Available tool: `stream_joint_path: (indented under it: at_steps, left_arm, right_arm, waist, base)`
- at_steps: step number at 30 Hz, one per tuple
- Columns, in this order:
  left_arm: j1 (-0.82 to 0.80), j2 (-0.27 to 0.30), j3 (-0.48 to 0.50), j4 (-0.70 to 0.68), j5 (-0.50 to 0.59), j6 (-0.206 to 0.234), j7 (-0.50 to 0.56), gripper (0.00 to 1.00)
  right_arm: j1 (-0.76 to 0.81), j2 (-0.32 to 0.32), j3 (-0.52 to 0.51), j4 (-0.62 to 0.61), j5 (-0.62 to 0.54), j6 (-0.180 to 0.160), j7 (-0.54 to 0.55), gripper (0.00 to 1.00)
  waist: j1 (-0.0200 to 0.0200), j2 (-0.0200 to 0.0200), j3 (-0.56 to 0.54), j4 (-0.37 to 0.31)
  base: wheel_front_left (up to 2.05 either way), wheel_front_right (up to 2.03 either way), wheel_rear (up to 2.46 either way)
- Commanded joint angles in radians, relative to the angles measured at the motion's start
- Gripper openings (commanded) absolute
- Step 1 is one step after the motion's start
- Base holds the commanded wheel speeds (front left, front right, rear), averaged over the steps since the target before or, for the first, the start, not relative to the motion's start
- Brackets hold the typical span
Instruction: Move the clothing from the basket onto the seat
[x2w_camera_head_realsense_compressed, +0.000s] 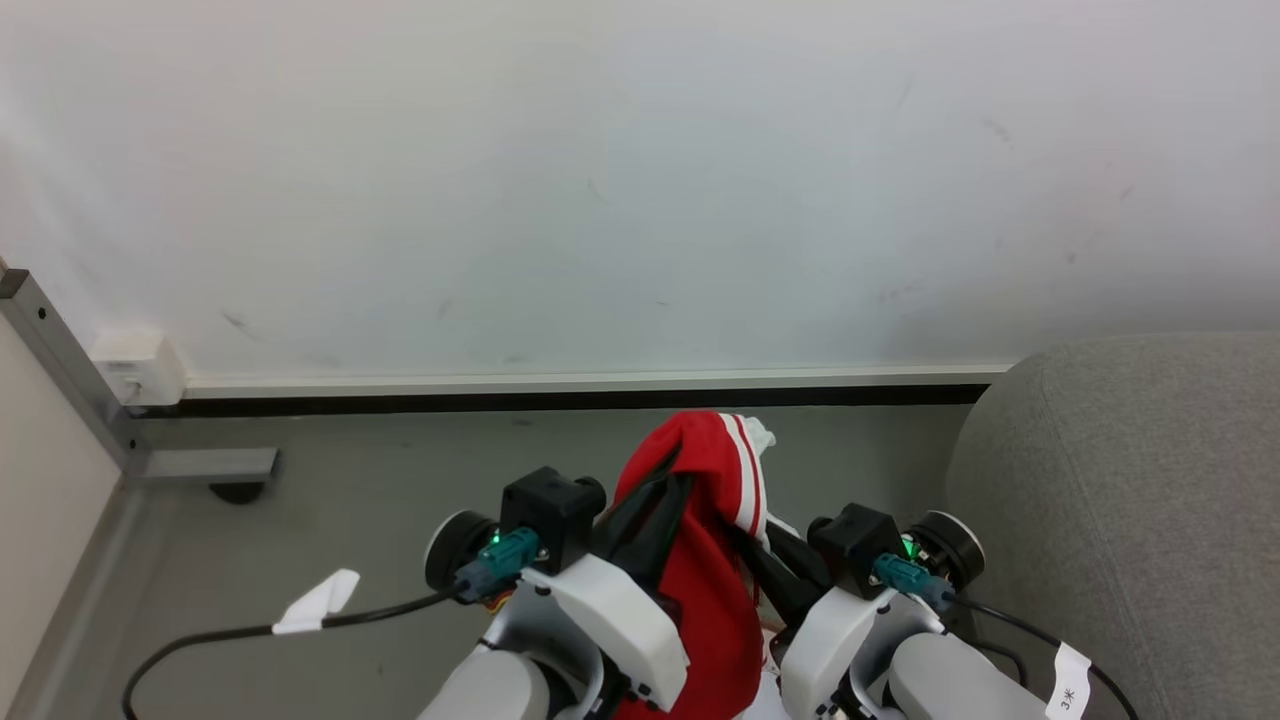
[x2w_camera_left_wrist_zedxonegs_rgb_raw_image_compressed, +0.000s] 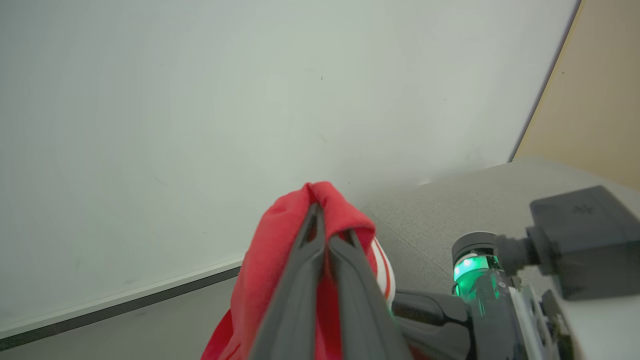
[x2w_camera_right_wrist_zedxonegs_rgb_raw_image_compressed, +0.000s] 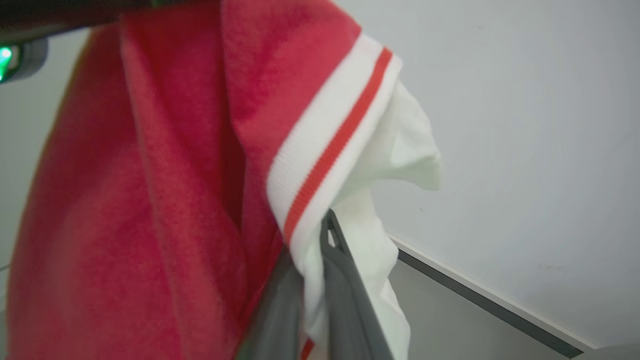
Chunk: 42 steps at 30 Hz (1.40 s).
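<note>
left gripper (x2w_camera_left_wrist_zedxonegs_rgb_raw_image_compressed: 330, 226): long dark fingers pressed nearly together, pinching a fold of the soft bright red garment with white panel and striped trim (x2w_camera_head_realsense_compressed: 712, 590) | right gripper (x2w_camera_right_wrist_zedxonegs_rgb_raw_image_compressed: 310, 242): clamped narrowly on its white, red-striped edge | garment: hanging between both grippers, apart from the light grey upholstered seat (x2w_camera_head_realsense_compressed: 1120, 480) at right

Even, bright, diffuse light; shadows faint. Right wrist view: clothing (x2w_camera_right_wrist_zedxonegs_rgb_raw_image_compressed: 150, 200) close, blurred. Left wrist view: green LED (x2w_camera_left_wrist_zedxonegs_rgb_raw_image_compressed: 467, 267) glows at 4 o'clock.
</note>
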Motion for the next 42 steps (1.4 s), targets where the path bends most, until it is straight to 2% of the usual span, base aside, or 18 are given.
stream_joint_path:
  at_steps: [1,8,10,11,12,18,32,42]
  left_arm:
    - [-0.001,0.008,0.005,0.004,-0.015,0.005,-0.010,0.00]
    - [0.009,0.017,0.006,0.009,-0.014,0.014,-0.017,0.00]
    - [0.012,0.019,0.004,0.011,-0.013,0.017,-0.017,0.32]
    - [0.013,0.020,0.003,0.012,-0.013,0.020,-0.016,0.60]
    - [0.015,0.022,0.003,0.014,-0.012,0.023,-0.013,1.00]
    - [0.027,0.032,-0.003,0.019,-0.018,0.024,-0.002,1.00]
    - [0.051,0.044,-0.013,0.023,-0.026,0.033,-0.005,1.00]
    - [0.053,0.053,-0.015,0.016,-0.028,0.041,-0.005,1.00]
  right_arm:
    - [-0.018,-0.001,0.006,0.013,0.017,-0.002,-0.010,0.00]
    - [-0.050,-0.001,0.012,0.048,0.059,-0.002,-0.041,0.00]
    - [-0.056,-0.001,0.004,0.049,0.074,-0.002,-0.046,0.00]
    - [-0.061,-0.001,0.000,0.048,0.079,-0.002,-0.050,0.00]
    - [-0.068,-0.001,-0.004,0.047,0.083,-0.002,-0.053,0.00]
    - [-0.097,-0.001,-0.040,0.028,0.096,-0.002,-0.058,0.00]
    - [-0.120,-0.004,-0.184,-0.028,0.023,-0.002,-0.059,0.00]
    - [-0.099,-0.013,-0.220,-0.051,0.001,-0.002,-0.059,0.00]
  waist:
    - [-0.0001,0.0000,0.000,-0.004]
    - [-0.0001,0.0000,0.004,-0.014]
    - [-0.0001,0.0000,0.004,-0.014]
    - [-0.0001,0.0000,0.004,-0.014]
    - [-0.0001,0.0000,0.004,-0.015]
    - [-0.0001,0.0000,0.003,-0.012]
    - [-0.0001,0.0000,-0.005,-0.008]
    - [-0.0001,0.0000,-0.004,-0.036]
  base:
    - [0.00,0.00,0.00]
    - [0.00,0.00,0.00]
    - [0.00,0.00,0.00]
    - [0.00,0.00,0.00]
    - [0.00,0.00,0.00]
    - [0.00,0.00,0.00]
    - [0.00,0.00,0.00]
    - [0.00,0.00,0.00]
